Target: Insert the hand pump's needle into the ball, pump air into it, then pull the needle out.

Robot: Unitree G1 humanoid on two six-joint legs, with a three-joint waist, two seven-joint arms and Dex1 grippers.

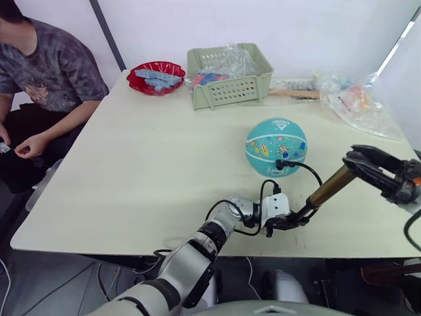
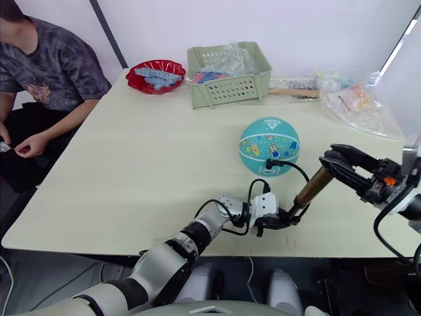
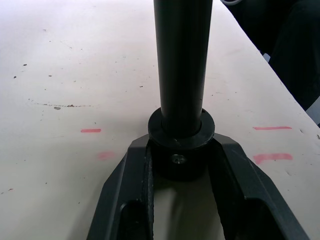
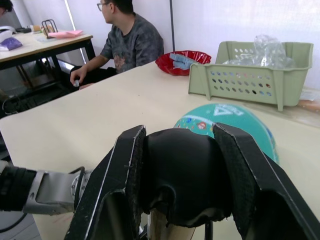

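Note:
The teal ball (image 1: 276, 145) rests on the table, right of centre. A small black angled fitting (image 1: 281, 164) sits against its near side, so the needle is hidden in the ball. A thin black hose (image 1: 309, 170) loops from there down to the hand pump (image 1: 327, 189), a bronze cylinder slanting up to the right. My left gripper (image 1: 287, 221) is shut on the pump's black bottom cap (image 3: 181, 150) at the table. My right gripper (image 1: 364, 162) is shut on the pump's black top handle (image 4: 182, 175), near the ball (image 4: 227, 122).
A green basket (image 1: 230, 74) and a red bowl (image 1: 156, 77) stand at the table's far edge, with plastic bags (image 1: 355, 99) at the far right. A person (image 1: 39, 85) sits at the left side. Red marks (image 3: 272, 157) dot the table near its front edge.

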